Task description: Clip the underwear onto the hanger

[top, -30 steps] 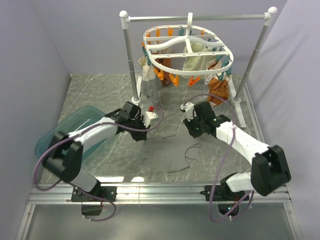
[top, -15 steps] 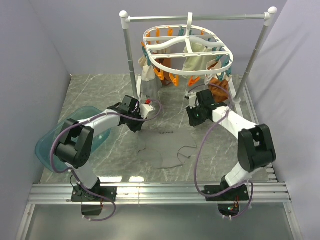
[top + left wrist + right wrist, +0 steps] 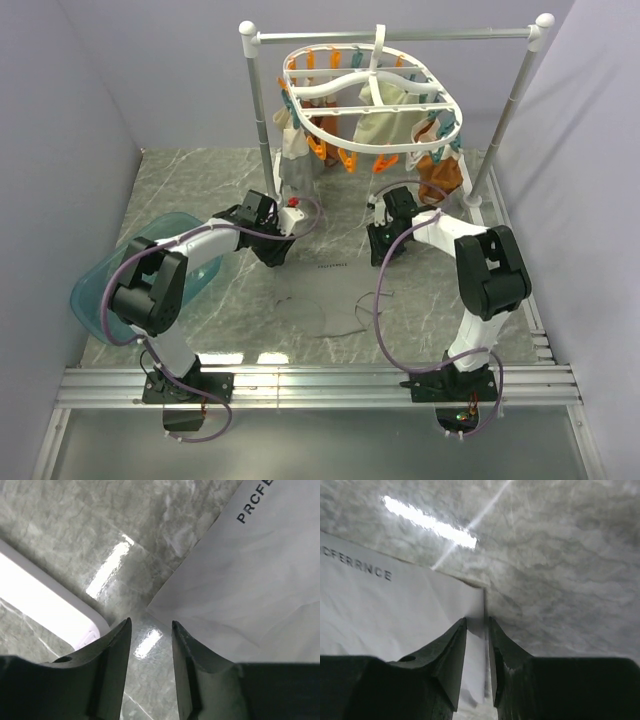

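Left gripper (image 3: 150,622): jaws narrowly apart, bare marble table (image 3: 60,525) showing between them. The underwear (image 3: 240,580) (grey, printed lettering) lies flat, its corner just ahead of the tips, spreading ahead-right. Right gripper (image 3: 477,620): jaws almost together, straddling the cloth's seamed edge; whether they actually pinch it is unclear

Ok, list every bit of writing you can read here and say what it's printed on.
"PRCFE": on the grey underwear, left wrist view, cut off by the picture's edge.
"CFERRNCE": same underwear, right wrist view, its start cut off by the edge.
Top view: the same print is a small dark line, too small to read.
No other writing shows.
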`<state>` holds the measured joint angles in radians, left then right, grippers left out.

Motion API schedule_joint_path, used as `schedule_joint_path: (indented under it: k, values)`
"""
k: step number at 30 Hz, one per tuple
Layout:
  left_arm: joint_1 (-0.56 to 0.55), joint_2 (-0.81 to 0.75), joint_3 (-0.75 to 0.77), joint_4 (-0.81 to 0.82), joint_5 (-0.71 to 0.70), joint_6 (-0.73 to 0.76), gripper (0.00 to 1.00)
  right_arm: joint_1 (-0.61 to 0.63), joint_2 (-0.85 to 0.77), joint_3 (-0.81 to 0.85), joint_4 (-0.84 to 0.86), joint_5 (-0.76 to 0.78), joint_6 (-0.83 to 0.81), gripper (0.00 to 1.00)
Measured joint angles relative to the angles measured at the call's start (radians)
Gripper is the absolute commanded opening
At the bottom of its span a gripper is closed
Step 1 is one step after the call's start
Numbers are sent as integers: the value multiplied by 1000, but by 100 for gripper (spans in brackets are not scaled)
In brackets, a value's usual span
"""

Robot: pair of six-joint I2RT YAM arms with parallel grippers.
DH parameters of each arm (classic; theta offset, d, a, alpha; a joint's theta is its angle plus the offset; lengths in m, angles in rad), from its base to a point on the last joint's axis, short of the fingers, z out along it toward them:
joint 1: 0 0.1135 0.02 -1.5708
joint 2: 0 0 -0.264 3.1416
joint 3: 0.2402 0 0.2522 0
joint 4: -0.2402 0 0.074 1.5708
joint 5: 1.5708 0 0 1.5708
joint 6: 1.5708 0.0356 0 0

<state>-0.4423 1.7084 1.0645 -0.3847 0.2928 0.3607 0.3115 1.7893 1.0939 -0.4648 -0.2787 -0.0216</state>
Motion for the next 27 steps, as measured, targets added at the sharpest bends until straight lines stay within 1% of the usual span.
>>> schedule_joint_path:
  k: [4,8,12,15,16,20,24,25,27]
  values:
    - [12,0,1,-3,1,-27,45,0,27,15,20,-11,29,28]
    - [17,0,2,-6,2,-49,44,0,32,16,37,-18,42,12]
    - [17,1,2,-10,17,-66,44,0,32,8,56,-25,53,0]
    - [16,10,2,-10,27,-76,41,0,25,-6,69,-31,58,0]
    - [16,14,2,-10,28,-79,37,0,20,-11,72,-31,59,0]
    - [13,39,4,-13,27,-95,30,-7,-24,-60,79,-24,69,0]
    - [-3,73,14,-15,23,-102,18,-31,-126,-129,80,3,90,0]
    - [-9,79,17,-15,23,-105,11,-42,-163,-147,82,13,97,0]
    - [-18,85,26,-15,24,-114,8,-57,-221,-176,86,31,108,0]
